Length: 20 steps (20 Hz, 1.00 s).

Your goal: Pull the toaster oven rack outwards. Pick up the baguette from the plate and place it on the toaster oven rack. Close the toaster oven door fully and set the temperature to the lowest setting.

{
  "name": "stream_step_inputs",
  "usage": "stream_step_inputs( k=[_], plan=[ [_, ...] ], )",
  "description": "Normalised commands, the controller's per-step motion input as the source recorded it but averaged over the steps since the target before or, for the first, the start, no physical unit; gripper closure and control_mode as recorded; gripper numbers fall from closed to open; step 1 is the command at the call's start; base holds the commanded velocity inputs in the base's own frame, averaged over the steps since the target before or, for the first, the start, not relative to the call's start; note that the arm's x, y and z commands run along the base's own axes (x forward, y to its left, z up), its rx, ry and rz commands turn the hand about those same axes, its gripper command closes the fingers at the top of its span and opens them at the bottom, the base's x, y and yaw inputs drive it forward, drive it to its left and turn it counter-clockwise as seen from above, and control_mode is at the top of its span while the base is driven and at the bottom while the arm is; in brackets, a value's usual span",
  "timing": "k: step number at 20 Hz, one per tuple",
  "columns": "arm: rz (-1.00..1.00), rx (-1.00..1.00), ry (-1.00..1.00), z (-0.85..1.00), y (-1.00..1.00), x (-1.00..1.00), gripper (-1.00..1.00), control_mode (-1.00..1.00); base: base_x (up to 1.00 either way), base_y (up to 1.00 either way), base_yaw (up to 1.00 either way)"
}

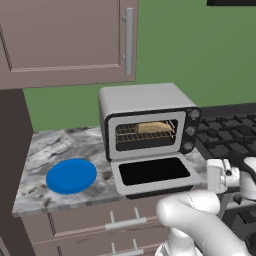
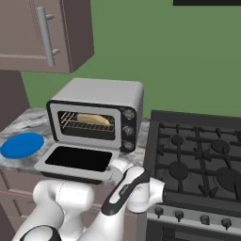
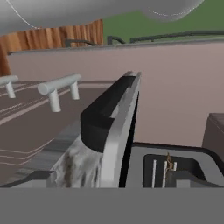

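baguette (image 1: 154, 127) on toaster oven rack (image 1: 145, 134), toaster oven door (image 1: 152, 173) down, plate (image 1: 71, 175) bare

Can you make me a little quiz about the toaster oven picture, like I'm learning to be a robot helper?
1. True or false: the baguette is still on the plate.
2. Is the toaster oven door up and shut, or folded down and open?
3. Which side of the toaster oven is the column of knobs on, in the right base view: A) the plate side, B) the stove side?

Key:
1. False. It lies on the toaster oven rack inside the oven; the plate holds nothing.
2. Folded down and open, lying flat over the counter edge.
3. B.
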Motion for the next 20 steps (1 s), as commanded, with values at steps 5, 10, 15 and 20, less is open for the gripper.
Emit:
stream_step_inputs(
  k=[5,10,15,20],
  plan=[
    [0.01,-0.01,-0.05,-0.11,0.18,0.10,-1.00,-1.00,0.00,0.00,0.00],
    [0.00,0.00,-0.01,-0.03,0.02,0.09,-1.00,-1.00,0.00,0.00,0.00],
    [0.00,0.00,0.00,0.19,0.00,0.02,-1.00,-1.00,0.00,0.00,0.00],
    [0.00,0.00,0.00,0.60,0.00,0.03,-1.00,-1.00,0.00,0.00,0.00]
  ],
)
